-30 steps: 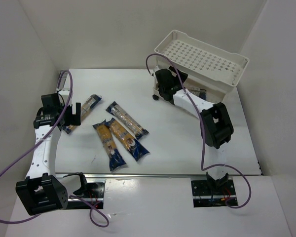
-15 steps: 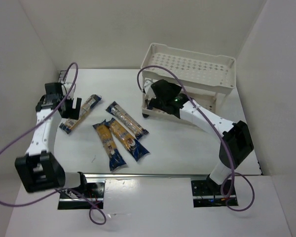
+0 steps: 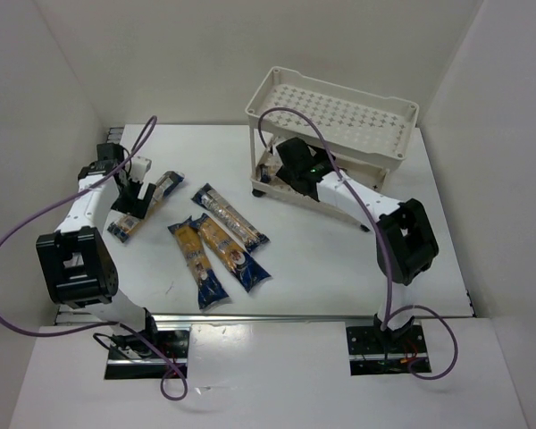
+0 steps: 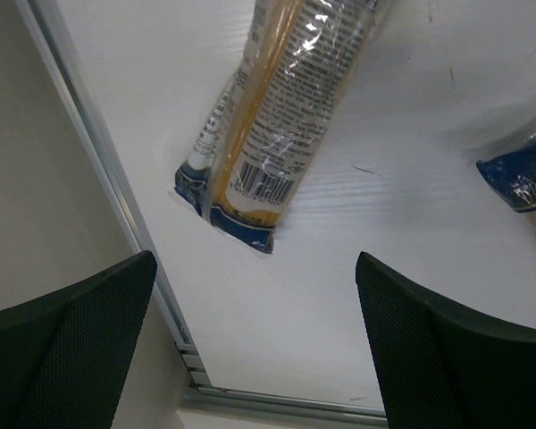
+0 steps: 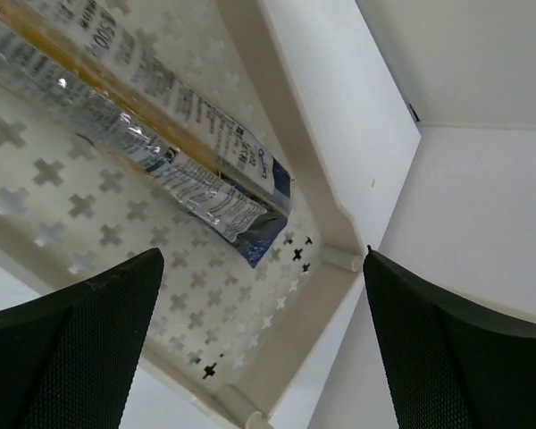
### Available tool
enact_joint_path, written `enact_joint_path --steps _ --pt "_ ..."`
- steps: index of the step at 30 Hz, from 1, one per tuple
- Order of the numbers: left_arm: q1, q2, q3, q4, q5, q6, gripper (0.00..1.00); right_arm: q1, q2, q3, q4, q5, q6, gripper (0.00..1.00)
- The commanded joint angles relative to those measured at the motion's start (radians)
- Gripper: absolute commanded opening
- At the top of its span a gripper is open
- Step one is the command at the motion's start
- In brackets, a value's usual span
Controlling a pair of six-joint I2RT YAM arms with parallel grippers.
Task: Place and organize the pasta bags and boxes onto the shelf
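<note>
Four spaghetti packets lie on the table. The leftmost packet (image 3: 165,183) lies under my left gripper (image 3: 135,195), which hovers open and empty above its near end (image 4: 259,134). Three more packets (image 3: 230,217), (image 3: 196,262), (image 3: 235,256) lie together mid-table. The cream two-tier shelf (image 3: 339,116) stands at the back right. My right gripper (image 3: 284,172) is open and empty at the left end of the lower tier (image 5: 116,295), where a fifth packet (image 5: 143,125) lies. The upper tier holds nothing.
White walls enclose the table on the left, back and right. A metal rail (image 4: 116,206) runs along the left table edge beside the leftmost packet. The end of another packet (image 4: 523,179) shows at the right of the left wrist view.
The shelf turned slightly and shifted left. My right gripper moved mainly toward the front. My left gripper came lower over the leftmost packet.
</note>
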Motion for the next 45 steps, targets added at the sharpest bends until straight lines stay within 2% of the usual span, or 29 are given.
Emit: enact_joint_path --steps 1,3,5,14,21,25,33,37,41,45 --pt "-0.001 -0.058 -0.021 -0.014 0.024 0.032 0.99 -0.033 0.071 0.139 0.046 0.018 0.1 0.97" --pt "-0.001 -0.069 -0.03 -0.014 0.014 0.032 0.99 -0.059 0.125 0.265 -0.018 0.008 0.129 0.97" --pt "-0.001 -0.091 -0.041 -0.014 0.014 0.032 0.99 -0.069 0.153 0.29 -0.018 -0.002 0.117 0.97" --pt "-0.001 -0.089 -0.081 -0.014 0.067 0.004 0.99 -0.038 -0.021 0.038 -0.069 -0.19 0.083 0.99" --pt "-0.001 -0.012 -0.016 0.006 0.11 -0.028 0.99 0.037 -0.147 -0.02 -0.147 -0.259 0.108 0.99" --pt "-0.001 0.055 0.057 0.041 0.1 -0.037 0.99 0.068 -0.215 -0.043 -0.231 -0.369 0.079 0.99" --pt "-0.001 0.326 0.271 0.09 0.155 0.064 0.99 0.138 -0.296 -0.011 -0.357 -0.525 0.019 0.99" --pt "-0.001 0.431 0.292 0.09 0.175 0.156 0.99 0.138 -0.285 0.03 -0.38 -0.535 0.01 0.99" --pt "-0.001 0.483 0.281 0.104 0.14 0.175 0.99 0.148 -0.285 0.04 -0.368 -0.51 0.01 0.99" --pt "-0.001 0.506 0.291 0.058 0.263 0.173 0.99 0.148 -0.262 0.059 -0.368 -0.5 0.01 0.99"
